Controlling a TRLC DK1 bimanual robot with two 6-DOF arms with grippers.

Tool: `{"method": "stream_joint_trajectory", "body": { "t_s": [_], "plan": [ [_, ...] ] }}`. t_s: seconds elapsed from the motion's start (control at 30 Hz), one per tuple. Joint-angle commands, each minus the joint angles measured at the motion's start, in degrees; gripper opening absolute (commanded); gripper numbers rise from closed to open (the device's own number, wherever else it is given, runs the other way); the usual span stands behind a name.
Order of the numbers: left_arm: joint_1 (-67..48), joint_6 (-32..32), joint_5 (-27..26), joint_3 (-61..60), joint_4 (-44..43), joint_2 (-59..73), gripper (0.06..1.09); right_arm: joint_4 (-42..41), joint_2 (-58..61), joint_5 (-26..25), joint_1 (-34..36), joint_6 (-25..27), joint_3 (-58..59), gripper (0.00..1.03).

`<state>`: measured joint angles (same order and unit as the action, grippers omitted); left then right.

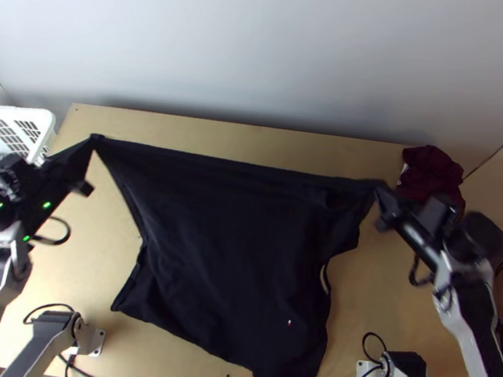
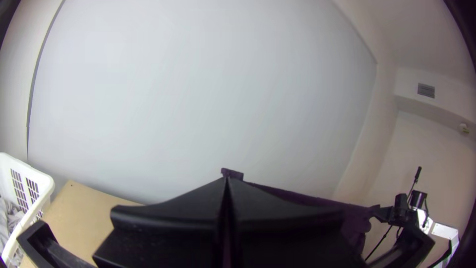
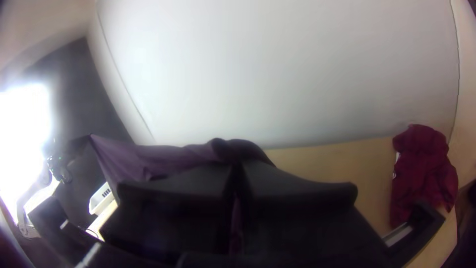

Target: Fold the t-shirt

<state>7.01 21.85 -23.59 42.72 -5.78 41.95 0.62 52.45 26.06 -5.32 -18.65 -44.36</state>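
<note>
Two spots on blk tee [image 1: 222, 251] were pinched, one by L gripper [image 2: 226, 179], one by R gripper [image 3: 238, 166]; uneven pull prob. risked slip + skewed lay-down.

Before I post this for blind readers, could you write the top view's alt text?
Left gripper and right gripper hold a black t-shirt stretched between them over a wooden table; maroon cloth lies far right, a white basket far left.

Left hand [image 1: 93, 142] pinching dark t-shirt [image 2: 354, 222], white basket [image 2: 42, 179], pale wall [image 2: 198, 89]
</note>
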Motion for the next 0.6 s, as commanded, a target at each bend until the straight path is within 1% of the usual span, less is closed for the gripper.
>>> {"method": "stream_joint_trajectory", "body": {
  "t_s": [0.0, 0.1, 0.17, 0.27, 0.4, 0.57],
  "plan": [
    [-2.3, -5.7, 3.3, -3.8, -12.9, 13.2, 0.09, -9.9, 18.6, -4.4, -3.4, 3.5, -3.2, 0.03],
    [-3.1, -10.9, 4.9, -1.6, -15.8, 21.2, 0.09, -12.3, 25.4, -5.4, -4.3, 4.5, -6.7, 0.03],
    [-3.1, -13.1, 4.9, 1.2, -17.1, 27.0, 0.09, -12.8, 29.7, -5.9, -4.8, 5.9, -9.9, 0.03],
    [-3.1, -15.2, 5.0, 6.9, -17.9, 35.3, 0.09, -12.8, 36.9, -6.5, -4.9, 6.6, -16.0, 0.03],
    [-3.0, -15.5, 6.3, 15.4, -18.2, 45.9, 0.09, -12.8, 43.7, -6.8, -4.8, 7.8, -23.1, 0.03],
    [-2.8, -15.3, 8.0, 24.6, -18.2, 56.5, 0.09, -10.9, 50.6, -7.3, -4.3, 7.8, -32.0, 0.03]
  ]
}}
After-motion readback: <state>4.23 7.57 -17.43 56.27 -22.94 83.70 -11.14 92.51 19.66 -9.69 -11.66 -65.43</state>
